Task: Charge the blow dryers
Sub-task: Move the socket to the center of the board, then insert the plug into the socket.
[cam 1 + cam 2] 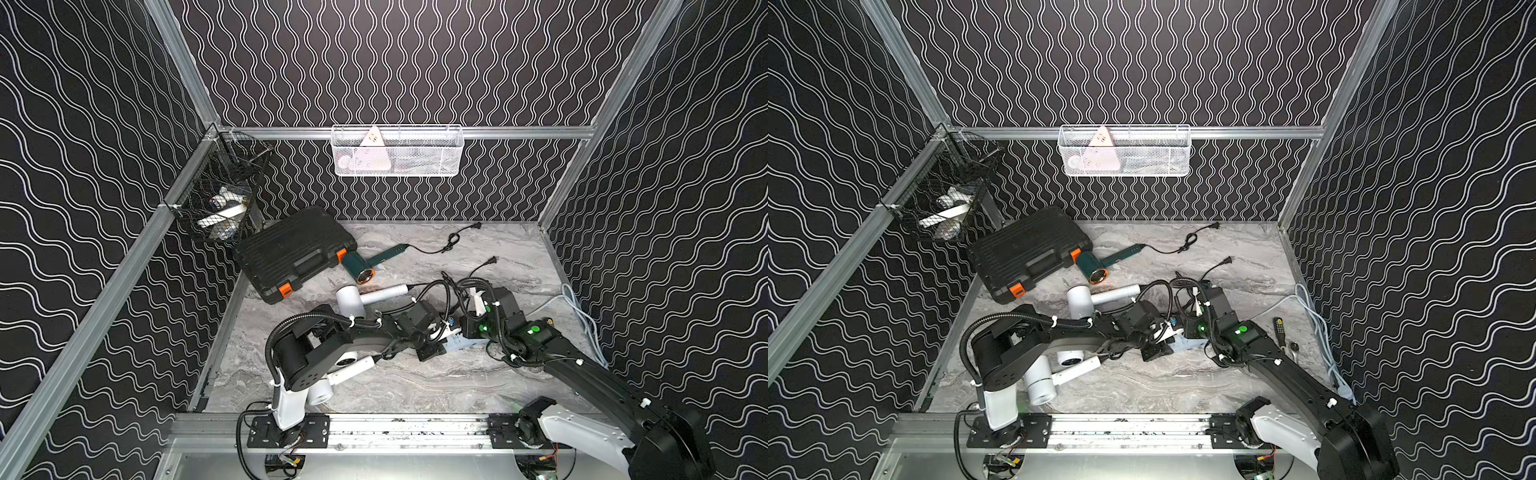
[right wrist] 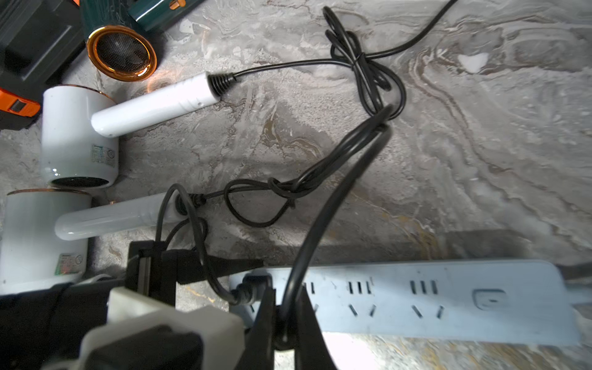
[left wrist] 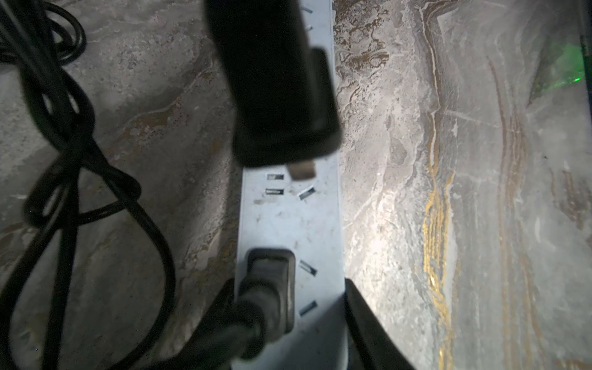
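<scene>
**Condition.** The right hand [image 2: 286, 298] is closed on a black plug [image 3: 285, 137]. The plug is held just above the pale blue power strip [image 2: 448, 307] and is not yet seated. Only one blade [image 3: 302, 169] is visible, and it lies beside the open slots rather than over them. The left hand [image 3: 288, 283] appears clamped across the strip's width, at the end where another plug [image 3: 272, 282] is already seated.

**Blow dryers.** The dark green dryer [image 1: 357, 266] and a white dryer [image 1: 349, 301] lie on the tabletop [image 1: 415, 386], well apart from the strip. Two further white dryers [image 1: 348, 358] [image 1: 320, 392] lie to the strip's other side, partly hidden under the left arm.

**Risks.**
1. If the plug is pressed down while off the slots or tilted, the blades could be bent or could skate across the strip's face.
2. If the clamp slips, the light strip could be pushed along or tipped, and the seated plug could be worked loose.
3. The cords are tied in knotted bundles [image 2: 358, 61], so slack is judged short. A dryer could be dragged, or the held plug pulled askew.
4. The held cord crosses close to the seated plug's cord and could snag it.
5. Both hands are crowded at one end of the strip, so contact between them is possible.
</scene>
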